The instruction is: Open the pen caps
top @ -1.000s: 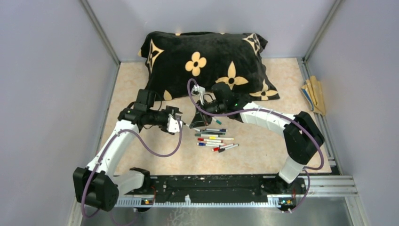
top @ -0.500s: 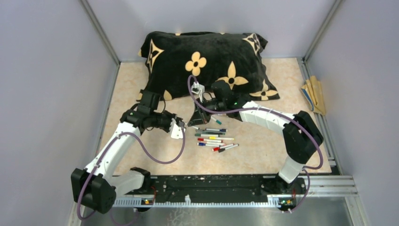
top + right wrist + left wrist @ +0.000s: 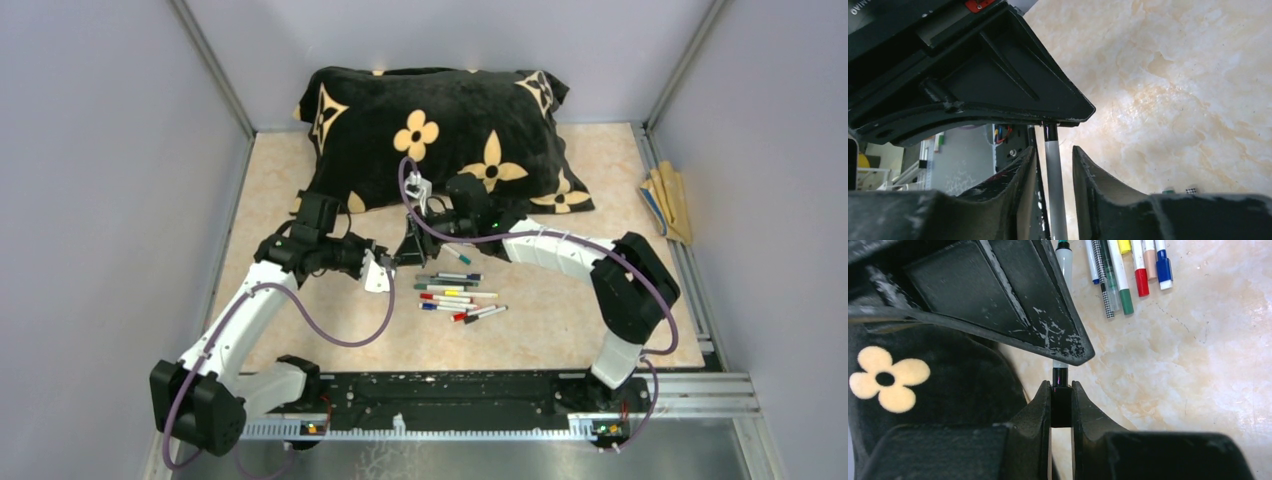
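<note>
My left gripper [image 3: 385, 268] [image 3: 1061, 385] is shut on the black cap [image 3: 1061, 407] of a pen and holds it above the table. The pen's white barrel [image 3: 1053, 170] runs from that cap between the fingers of my right gripper [image 3: 408, 248] [image 3: 1053, 150]. Those jaws stand slightly apart, with a narrow gap on each side of the barrel. The two grippers meet tip to tip. Several capped pens [image 3: 455, 293] [image 3: 1128, 270] lie in a row on the table to the right. One teal-ended pen [image 3: 460, 257] lies apart behind them.
A black pillow with tan flowers [image 3: 440, 120] [image 3: 923, 390] lies just behind both grippers. A folded tan cloth sits outside the right rail. The arms' black base rail [image 3: 450, 395] runs along the near edge.
My right gripper has moved left until its fingers are round the barrel of the pen held by my left gripper. The left gripper shifted slightly and closed on the cap.
</note>
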{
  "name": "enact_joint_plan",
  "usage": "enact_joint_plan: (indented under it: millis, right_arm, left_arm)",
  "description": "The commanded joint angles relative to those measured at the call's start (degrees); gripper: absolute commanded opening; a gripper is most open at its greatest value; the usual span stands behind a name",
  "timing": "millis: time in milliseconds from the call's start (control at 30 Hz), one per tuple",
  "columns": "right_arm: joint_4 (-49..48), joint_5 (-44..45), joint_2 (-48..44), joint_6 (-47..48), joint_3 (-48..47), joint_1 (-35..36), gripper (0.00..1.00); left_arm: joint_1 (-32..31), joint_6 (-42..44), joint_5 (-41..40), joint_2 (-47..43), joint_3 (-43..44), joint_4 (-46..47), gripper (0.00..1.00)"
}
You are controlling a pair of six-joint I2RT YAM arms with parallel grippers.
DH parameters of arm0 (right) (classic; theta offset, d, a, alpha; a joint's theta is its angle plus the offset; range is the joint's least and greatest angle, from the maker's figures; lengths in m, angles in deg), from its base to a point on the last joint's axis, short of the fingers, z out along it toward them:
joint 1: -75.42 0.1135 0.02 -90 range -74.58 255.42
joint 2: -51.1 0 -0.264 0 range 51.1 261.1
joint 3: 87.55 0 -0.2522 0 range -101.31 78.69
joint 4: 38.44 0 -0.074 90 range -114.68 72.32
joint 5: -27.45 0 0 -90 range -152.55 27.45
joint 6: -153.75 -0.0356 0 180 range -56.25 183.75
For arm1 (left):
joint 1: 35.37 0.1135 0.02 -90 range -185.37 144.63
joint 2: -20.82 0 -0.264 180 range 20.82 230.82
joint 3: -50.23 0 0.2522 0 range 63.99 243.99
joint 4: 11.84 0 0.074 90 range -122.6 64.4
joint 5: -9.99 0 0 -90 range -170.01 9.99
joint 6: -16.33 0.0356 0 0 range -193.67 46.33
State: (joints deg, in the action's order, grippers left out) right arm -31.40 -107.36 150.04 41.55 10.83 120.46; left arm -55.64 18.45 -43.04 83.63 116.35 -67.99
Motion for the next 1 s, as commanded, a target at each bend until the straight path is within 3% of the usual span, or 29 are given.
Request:
enact_joint_plan:
  millis: [0,100,400,700,767,900,967]
  right_arm:
    - [-4.9,-1.1,1.2,-2.2,-0.8,0.9,0.26]
    - [-3.1,0.0,0.1,-1.0,-0.3,0.9,0.01]
    - [3.2,6.0,-9.4,3.8,8.3,-1.8,0.00]
    - [12.6,10.6,-15.8,7.4,14.1,-2.6,0.00]
    - [12.0,17.9,-19.1,6.8,15.9,-3.8,0.00]
    - [8.1,45.6,-25.2,2.0,21.8,-6.1,0.00]
    - [7.2,54.5,-26.5,-2.2,24.5,-8.2,0.00]
  left_arm:
    - [-0.4,0.3,1.5,-0.4,0.0,-0.2,0.00]
    - [-0.4,0.0,0.2,0.0,-0.2,0.0,0.00]
    - [-0.3,-1.8,-13.1,2.3,-4.8,5.7,0.00]
    - [3.4,-3.8,-17.2,6.7,-4.7,11.9,0.00]
    - [3.8,-8.1,-16.2,7.8,-4.1,12.7,0.00]
    - [3.9,-21.1,-11.1,11.1,-4.4,13.8,0.00]
    - [3.8,-26.3,-9.5,13.7,-5.5,15.5,0.00]
